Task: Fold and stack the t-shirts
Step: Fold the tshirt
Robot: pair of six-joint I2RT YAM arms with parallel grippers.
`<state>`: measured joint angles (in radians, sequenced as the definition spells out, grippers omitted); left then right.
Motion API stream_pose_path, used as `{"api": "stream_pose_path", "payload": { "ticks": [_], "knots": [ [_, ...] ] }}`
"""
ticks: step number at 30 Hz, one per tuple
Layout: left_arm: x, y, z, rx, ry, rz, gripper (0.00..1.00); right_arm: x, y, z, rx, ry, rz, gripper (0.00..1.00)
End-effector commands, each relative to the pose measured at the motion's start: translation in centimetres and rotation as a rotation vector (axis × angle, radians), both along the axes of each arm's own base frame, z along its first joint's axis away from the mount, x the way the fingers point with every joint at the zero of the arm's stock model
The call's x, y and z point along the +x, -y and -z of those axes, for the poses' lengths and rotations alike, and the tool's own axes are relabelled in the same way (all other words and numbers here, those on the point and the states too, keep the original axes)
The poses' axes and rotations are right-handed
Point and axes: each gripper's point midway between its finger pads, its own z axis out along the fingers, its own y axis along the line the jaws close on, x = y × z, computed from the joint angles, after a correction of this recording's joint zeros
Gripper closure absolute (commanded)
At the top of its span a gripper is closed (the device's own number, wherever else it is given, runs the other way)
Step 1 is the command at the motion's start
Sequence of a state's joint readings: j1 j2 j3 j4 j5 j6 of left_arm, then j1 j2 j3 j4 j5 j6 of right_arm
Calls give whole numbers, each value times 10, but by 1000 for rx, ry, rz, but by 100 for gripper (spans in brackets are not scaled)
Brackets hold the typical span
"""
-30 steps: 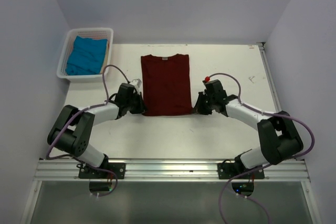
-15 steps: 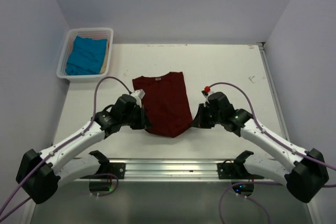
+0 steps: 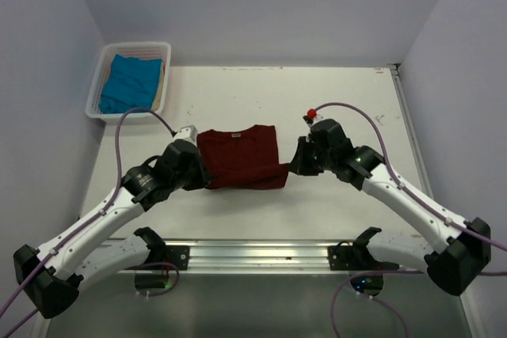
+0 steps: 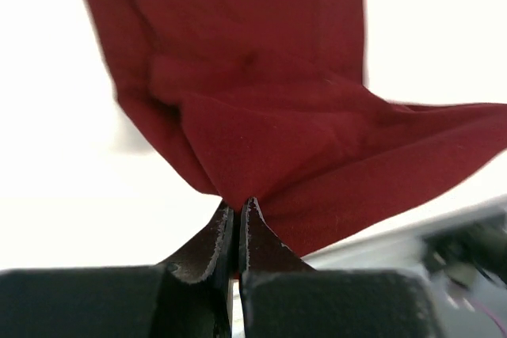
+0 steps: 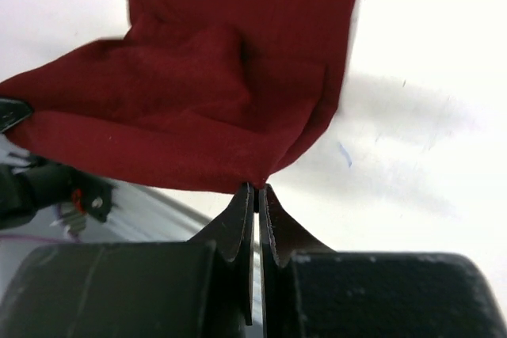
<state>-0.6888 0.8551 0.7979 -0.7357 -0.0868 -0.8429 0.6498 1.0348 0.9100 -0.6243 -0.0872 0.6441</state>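
From above, the maroon t-shirt [image 3: 240, 157], right of and nearer than the basket [image 3: 125, 117], is held doubled over between the left gripper [image 3: 204, 173] and right gripper [image 3: 293, 165], while the teal t-shirt [image 3: 129, 82] sits inside the basket. The left wrist view shows the jaws pinched tight on only a thin tip of cloth, so a tug could pull it free. The right wrist view shows the same slim pinch, and uneven travel would likely skew the fold.

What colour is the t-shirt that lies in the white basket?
The t-shirt is plain bright teal-blue, with no pattern; the top external view shows it best.
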Motion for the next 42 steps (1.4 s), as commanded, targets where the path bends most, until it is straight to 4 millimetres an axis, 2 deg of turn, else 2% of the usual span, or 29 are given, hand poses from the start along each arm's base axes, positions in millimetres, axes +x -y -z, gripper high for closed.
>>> {"api": "stream_pose_path", "payload": {
  "ticks": [1,2,3,7,8,9,10,15,16,17,19,20,21,23,24,25,26,27,28,29,30,31,32,33,35,36,37,40,42],
  "knots": [
    [37,-30,-2,187,105,-146,100,51,-13,-3,-81,116,-5,100],
    [44,-30,-3,196,122,-160,100,66,-19,-6,-81,150,-11,100],
    [50,-30,-4,208,136,-171,100,83,-27,2,-99,141,-13,100],
    [80,-40,13,280,144,-212,100,136,-45,9,-114,166,-17,100],
    [88,-41,13,274,155,-226,100,147,-44,7,-111,171,-15,100],
    [93,-43,19,278,143,-235,100,161,-49,-5,-99,203,-11,100],
    [99,-52,24,284,134,-256,100,170,-51,7,-112,179,-9,100],
    [137,-74,24,294,182,-354,100,211,-56,-6,-92,212,8,100],
    [146,-75,21,294,208,-357,100,219,-55,5,-108,194,11,100],
    [153,-77,28,309,193,-361,100,230,-59,-8,-94,221,9,100],
    [176,-82,24,295,224,-383,100,248,-57,-7,-109,235,30,100],
    [187,-83,24,286,231,-387,100,259,-58,10,-131,213,39,100],
    [204,-90,33,298,223,-403,100,276,-62,-1,-126,242,56,100],
    [232,-84,30,271,267,-378,100,294,-56,9,-166,219,105,100],
    [254,-87,36,272,260,-382,100,313,-58,16,-188,220,140,100],
    [266,-82,37,257,266,-352,98,320,-55,20,-211,210,171,100],
    [280,-78,37,241,278,-337,96,329,-48,18,-245,212,234,100],
    [303,-78,37,227,282,-333,87,334,-46,34,-264,190,251,100],
    [313,-77,35,213,279,-333,75,339,-45,39,-271,191,270,82],
    [319,-79,34,215,267,-338,52,345,-42,36,-284,201,293,59],
    [333,-80,21,205,293,-352,1,346,-41,42,-296,190,296,46],
    [336,-85,13,218,304,-374,0,345,-40,48,-307,181,293,35],
    [335,-86,6,224,310,-378,0,341,-39,60,-318,173,283,31],
    [332,-88,-14,219,350,-383,0,337,-38,43,-296,205,284,25],
    [328,-91,-37,200,416,-400,0,337,-39,34,-255,267,285,18],
    [316,-91,-48,185,446,-394,0,325,-32,54,-279,241,278,18],
    [312,-89,-54,168,465,-379,0,321,-31,40,-265,269,278,15],
    [296,-84,-56,136,463,-354,0,311,-30,43,-260,272,246,15],
    [288,-81,-40,137,413,-324,0,306,-30,40,-248,274,226,15]
  ]
}}
